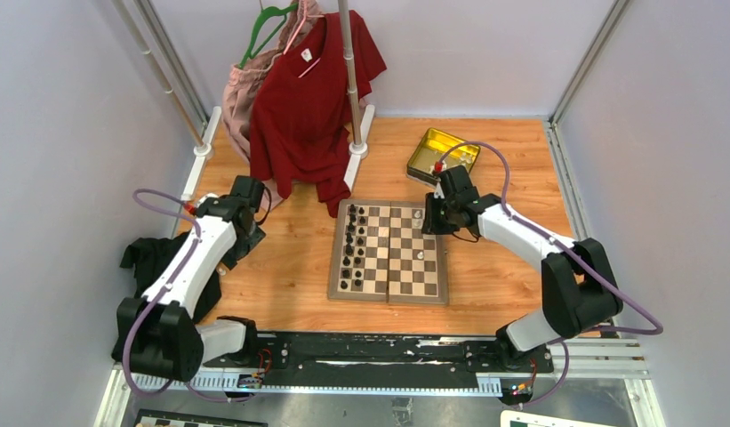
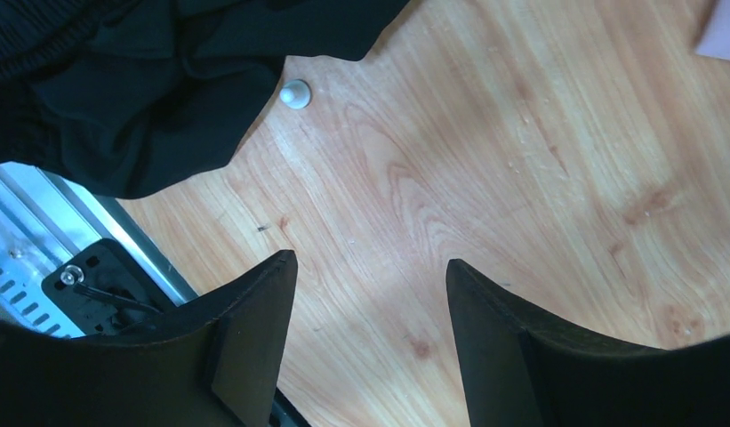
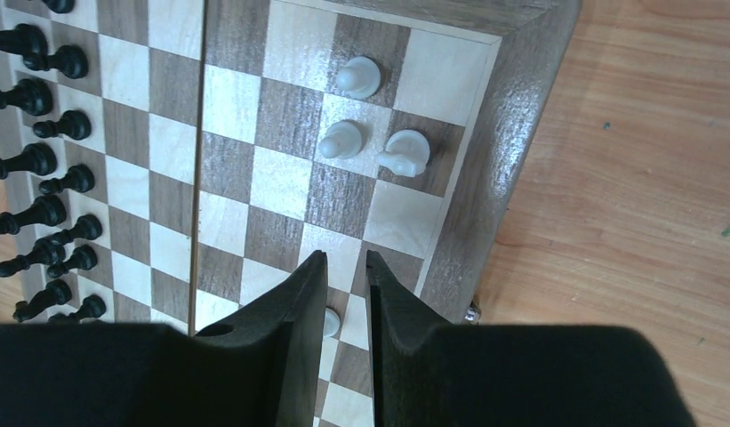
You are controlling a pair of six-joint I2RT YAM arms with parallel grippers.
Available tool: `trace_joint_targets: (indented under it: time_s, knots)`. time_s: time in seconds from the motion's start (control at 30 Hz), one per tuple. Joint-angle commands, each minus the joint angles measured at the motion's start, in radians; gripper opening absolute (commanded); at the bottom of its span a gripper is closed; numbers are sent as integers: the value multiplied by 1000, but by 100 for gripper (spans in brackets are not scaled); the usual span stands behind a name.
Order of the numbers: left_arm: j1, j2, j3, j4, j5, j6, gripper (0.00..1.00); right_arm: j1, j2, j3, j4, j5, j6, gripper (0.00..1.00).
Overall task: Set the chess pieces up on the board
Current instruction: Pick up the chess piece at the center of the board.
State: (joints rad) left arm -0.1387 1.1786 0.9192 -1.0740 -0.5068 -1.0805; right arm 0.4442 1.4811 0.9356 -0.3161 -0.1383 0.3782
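Right wrist view, tiny cream chess pieces (image 3: 341, 140) on checkered board (image 3: 281, 182), right gripper (image 3: 346, 258) narrowly parted, left gripper (image 2: 370, 267) spread

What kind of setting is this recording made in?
Most likely a lab test cell, not a home: plain panel walls on metal posts enclose a wooden table, with staged props, a chessboard and shirts on a rack.

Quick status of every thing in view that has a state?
Left claw: open, empty.
Right claw: slightly open above a white piece.
Board: unfolded, flat.
Three white pieces: on board corner squares.
Black pieces: standing on board.
Gold tin: open.
Stray white piece: on table, off board, beside black cloth.
Red shirt: hanging.
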Motion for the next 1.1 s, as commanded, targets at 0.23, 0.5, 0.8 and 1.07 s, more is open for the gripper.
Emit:
trace_joint_targets:
  time_s: [0.23, 0.5, 0.8, 1.07]
  knots:
    - [17, 133, 26, 35, -67, -91, 68, 63, -90, 3, 22, 72, -68, 27]
    - [17, 0, -89, 237, -8, 63, 66, 83, -135, 20, 36, 44, -110, 26]
    - [17, -155, -410, 505, 132, -61, 64, 194, -151, 88, -36, 104, -78, 25]
    - [19, -11, -397, 603, 113, -40, 64, 278, -104, 259, -69, 138, -50, 25]
